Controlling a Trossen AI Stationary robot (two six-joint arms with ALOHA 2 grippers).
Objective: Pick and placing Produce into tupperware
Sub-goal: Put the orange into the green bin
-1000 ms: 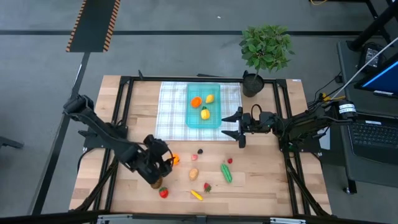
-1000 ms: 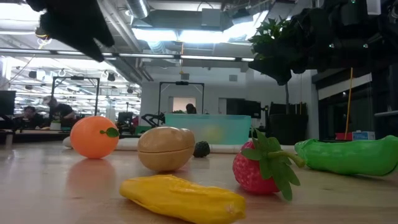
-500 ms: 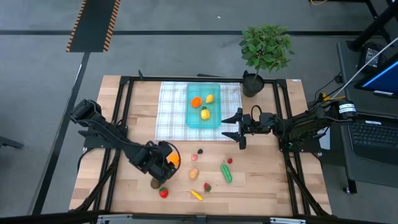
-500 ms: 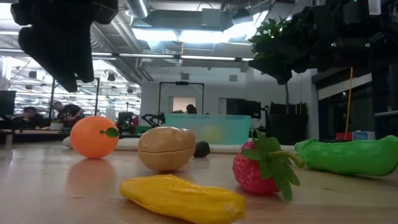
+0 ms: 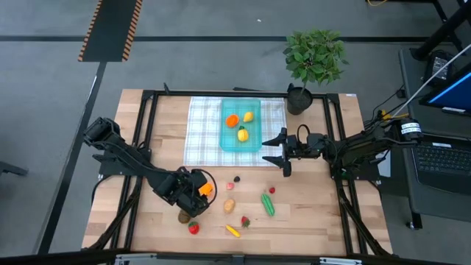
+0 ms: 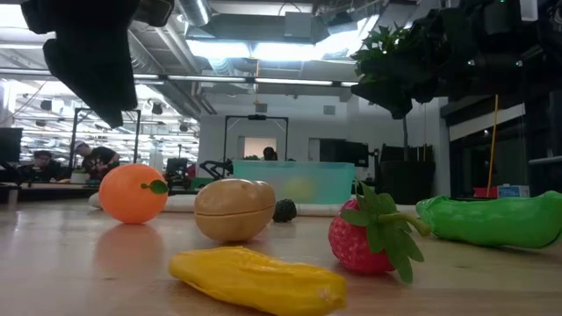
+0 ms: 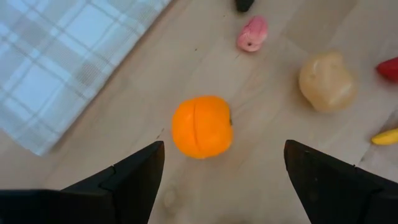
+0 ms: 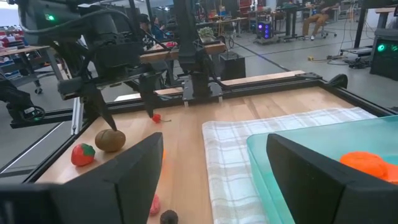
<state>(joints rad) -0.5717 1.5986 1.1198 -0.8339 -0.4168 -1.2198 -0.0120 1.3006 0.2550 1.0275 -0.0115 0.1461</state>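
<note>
My left gripper (image 7: pixel 225 169) hangs open above a loose orange (image 7: pixel 201 126), pointing steeply down, one finger on either side of it and clear of it. The orange (image 5: pixel 207 189) rests on the bare wood near the table's left, just off the checked cloth's corner. In the low view the left gripper (image 6: pixel 88 53) is well above the orange (image 6: pixel 132 193). The teal tupperware (image 5: pixel 253 141) sits on the cloth and holds an orange, a lemon and a yellow fruit with a green top. My right gripper (image 5: pixel 283 152) waits open and level beside the tupperware's right end.
Near the orange lie a potato (image 5: pixel 229 205), kiwi (image 5: pixel 184 216), strawberry (image 5: pixel 193 228), a yellow piece (image 5: pixel 233 231), a green pod (image 5: pixel 268 205) and small berries (image 5: pixel 237 178). A potted plant (image 5: pixel 315 57) stands at the far right. The checked cloth (image 5: pixel 204 129) covers the far middle.
My left gripper has barely moved across the table, over the orange, has sunk slightly and has turned at the wrist. Its fingers have stayed open. Nothing on the table has moved.
</note>
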